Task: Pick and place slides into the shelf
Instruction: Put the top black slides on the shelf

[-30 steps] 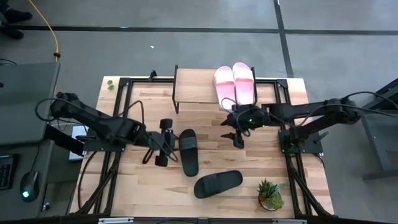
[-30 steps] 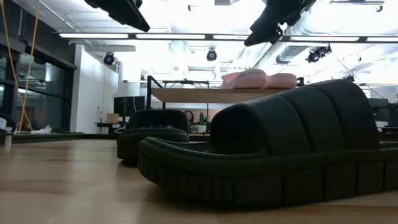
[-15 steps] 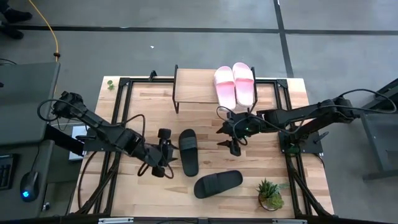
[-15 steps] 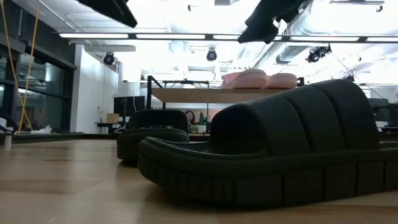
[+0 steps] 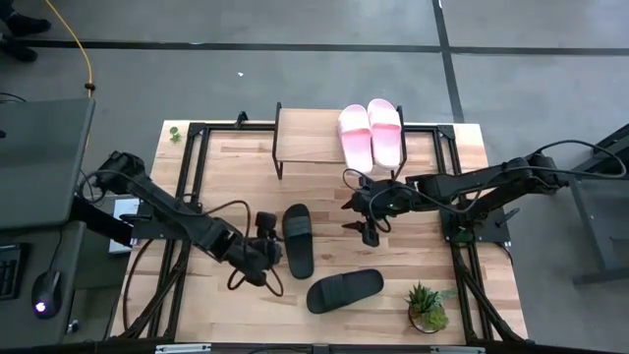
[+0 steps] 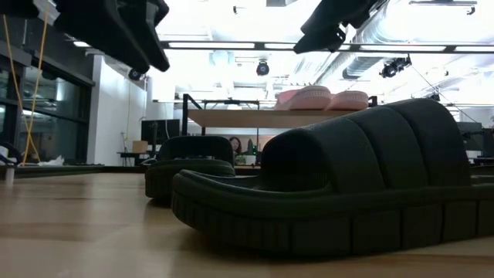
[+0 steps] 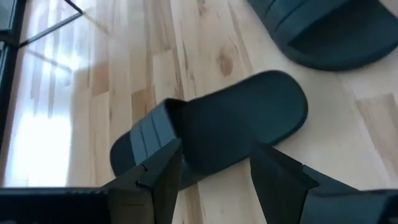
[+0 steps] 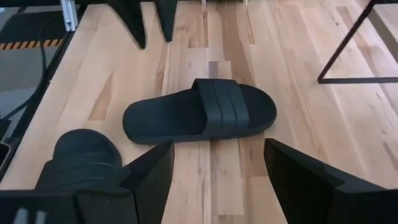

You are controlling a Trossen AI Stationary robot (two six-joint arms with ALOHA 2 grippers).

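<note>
Two light pink slides point(image 5: 371, 135) lie side by side on the right end of the shelf's top board point(image 5: 310, 138), and also show in the low view point(image 6: 320, 98). One black slide point(image 5: 299, 239) lies on the table mid-way, its strap at the far end. A second black slide point(image 5: 344, 290) lies nearer the front. My left gripper point(image 5: 267, 246) is open just left of the first black slide; in its wrist view the fingers point(image 7: 168, 180) stand above the slide point(image 7: 211, 134) without touching it. My right gripper point(image 5: 356, 216) is open and empty, right of the same slide point(image 8: 199, 112).
A small potted plant point(image 5: 426, 307) stands at the near right corner. Black frame rails point(image 5: 192, 177) run along the table's left and right sides. The shelf's left half is bare board. The second black slide fills the low view's foreground point(image 6: 332, 185).
My left gripper has gone toward the table's near edge and a little right, and has come down into the low view beside the first black slide. My right gripper has gone a little toward the table's left, then stayed. The slides have not moved.
</note>
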